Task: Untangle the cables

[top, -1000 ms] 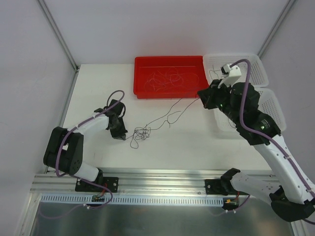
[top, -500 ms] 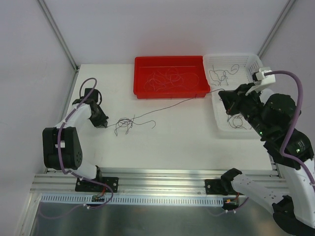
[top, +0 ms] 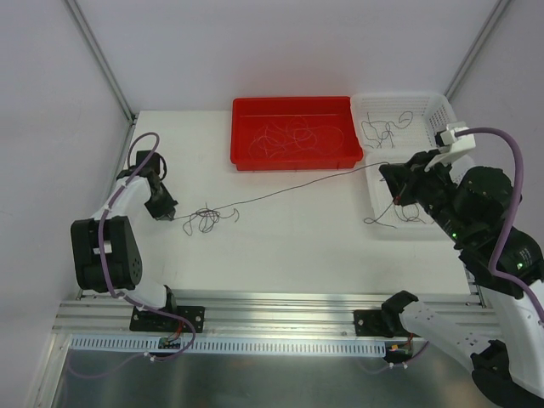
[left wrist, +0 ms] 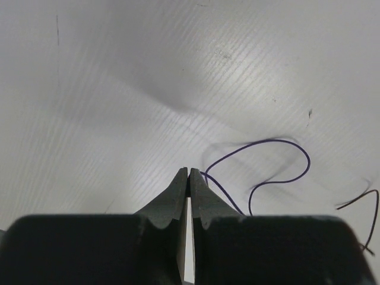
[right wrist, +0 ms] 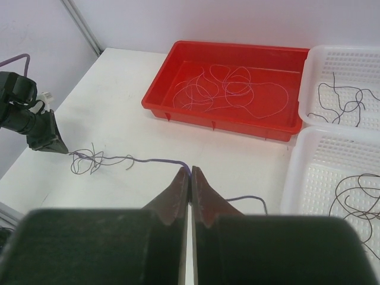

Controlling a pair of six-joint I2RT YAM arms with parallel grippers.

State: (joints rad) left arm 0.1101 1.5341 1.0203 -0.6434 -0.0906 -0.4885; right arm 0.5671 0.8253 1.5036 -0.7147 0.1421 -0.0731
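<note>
A small knot of thin dark cables [top: 204, 219] lies on the white table [top: 280, 246] left of centre. One purple strand [top: 289, 185] runs taut from it to my right gripper [top: 391, 171], which is shut on it above the table; the free end hangs below. In the right wrist view the strand [right wrist: 148, 159] leaves the right gripper [right wrist: 190, 171] toward the knot [right wrist: 88, 161]. My left gripper [top: 167, 215] is shut at the knot's left end. In the left wrist view a purple loop [left wrist: 267, 163] comes from the left gripper's [left wrist: 189, 172] closed tips.
A red tray [top: 293, 163] with loose pale strands [top: 289, 136] stands at the back. Two white baskets are at the right, the far one [top: 442, 106] and the near one [top: 372, 194], each holding dark strands [top: 382, 129]. The right arm overhangs the near basket.
Both arms pulled apart: the left gripper went left with the knot, the right gripper went right toward the baskets. The strand between them went from slack loops to a taut line.
</note>
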